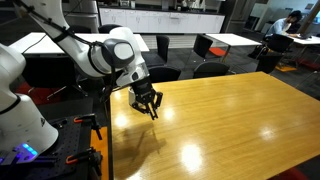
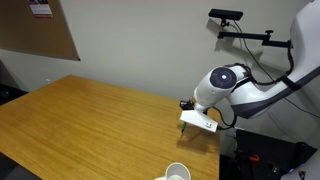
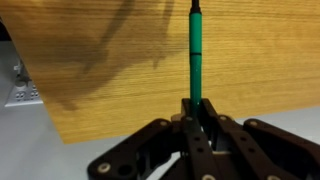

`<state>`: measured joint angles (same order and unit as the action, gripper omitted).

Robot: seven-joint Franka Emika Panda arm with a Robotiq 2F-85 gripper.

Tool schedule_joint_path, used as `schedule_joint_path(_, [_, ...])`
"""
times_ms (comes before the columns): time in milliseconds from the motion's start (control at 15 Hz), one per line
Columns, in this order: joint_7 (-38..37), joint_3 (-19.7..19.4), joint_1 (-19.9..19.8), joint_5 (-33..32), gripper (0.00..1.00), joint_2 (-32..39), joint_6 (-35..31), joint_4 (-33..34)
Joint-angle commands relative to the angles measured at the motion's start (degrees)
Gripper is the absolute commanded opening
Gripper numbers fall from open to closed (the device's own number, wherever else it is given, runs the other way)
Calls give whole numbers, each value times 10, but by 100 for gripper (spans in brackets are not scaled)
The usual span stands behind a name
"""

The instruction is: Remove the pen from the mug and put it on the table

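The gripper (image 3: pixel 197 112) pinches the green pen (image 3: pixel 196 55), which sticks straight out, pointing down at the worktop (image 3: pixel 110 60).

The worktop (image 1: pixel 230 120) is honey-brown wood, grained and polished so glossy it throws back bright glare. The pen (image 3: pixel 196 55) looks like smooth green plastic, the tool (image 3: pixel 197 108) matt black, the mug (image 2: pixel 177 172) smooth and whitish.
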<state>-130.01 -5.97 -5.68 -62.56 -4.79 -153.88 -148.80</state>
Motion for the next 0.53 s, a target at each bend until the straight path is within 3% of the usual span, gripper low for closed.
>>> schedule_joint_path(0, [3, -10, -7, 5, 3, 28, -39, 16])
schedule_joint_path(467, [15, -15, -7, 25, 3, 56, -56, 35])
